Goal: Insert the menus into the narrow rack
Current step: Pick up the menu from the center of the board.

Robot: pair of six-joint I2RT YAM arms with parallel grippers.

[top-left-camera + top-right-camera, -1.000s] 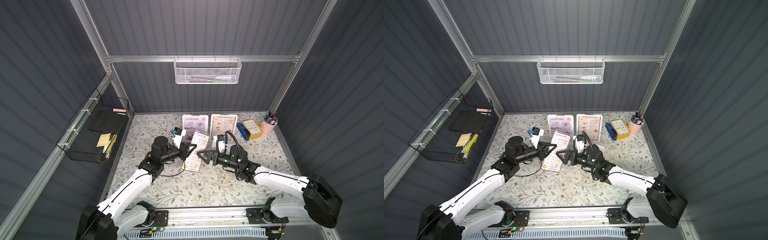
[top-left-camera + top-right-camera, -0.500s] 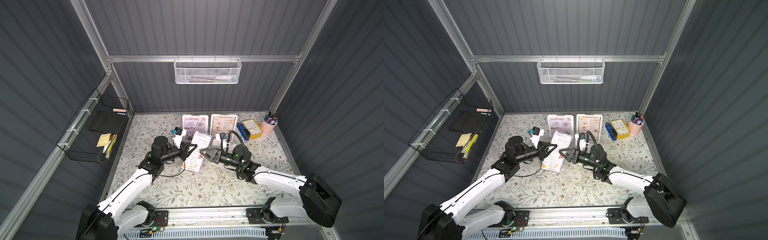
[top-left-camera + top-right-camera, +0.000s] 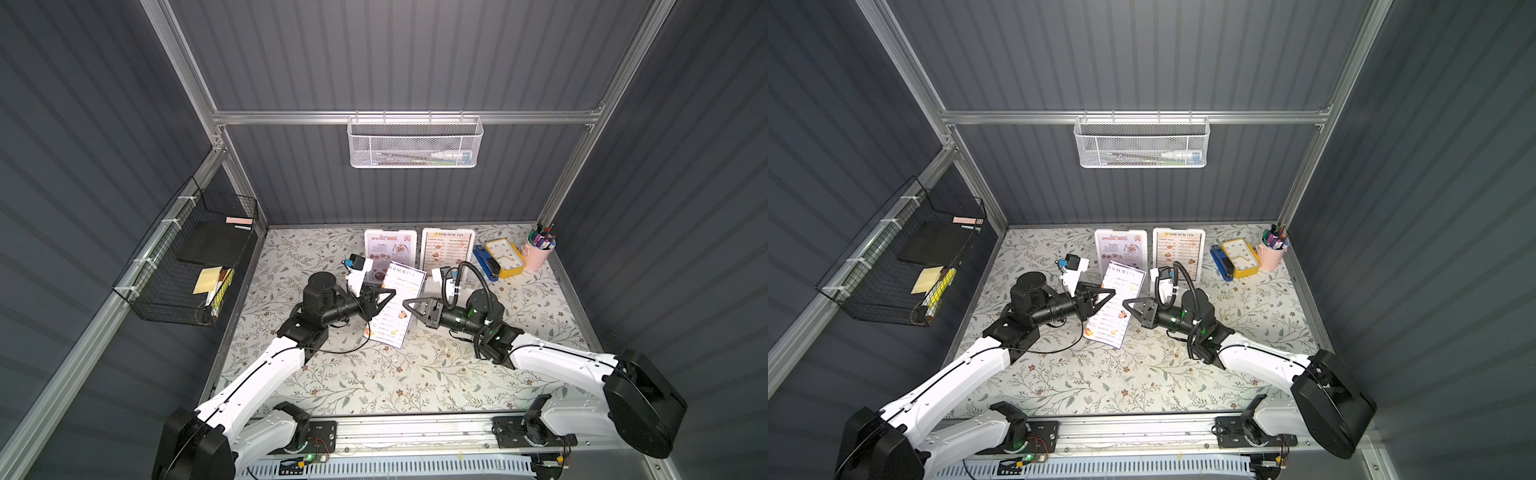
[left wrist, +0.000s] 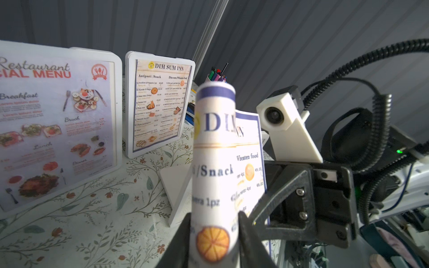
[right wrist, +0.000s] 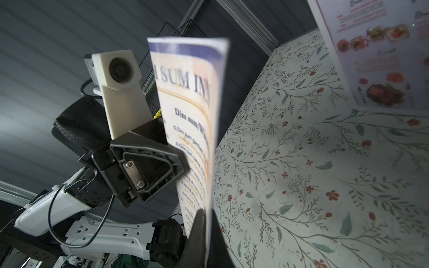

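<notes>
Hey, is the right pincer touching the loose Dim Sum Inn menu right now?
Touching. The right wrist view shows the right pincer shut on the loose menu, with the sheet's edge pinched between both fingers.

Reaching inward with white-and-black left arm (image 3: 266, 365) and right arm (image 3: 557, 365), wrists level. Pinching white printed menu sheet (image 3: 395, 322) by its edge in black right gripper (image 3: 405, 301), jaws closed. Flanking its curl with black left gripper (image 3: 392, 293), jaws parted.

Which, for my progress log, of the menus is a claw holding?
The loose DIM SUM INN menu in the right claw; the lavender menu and framed DIM SUM INN menu stand at the back.
</notes>
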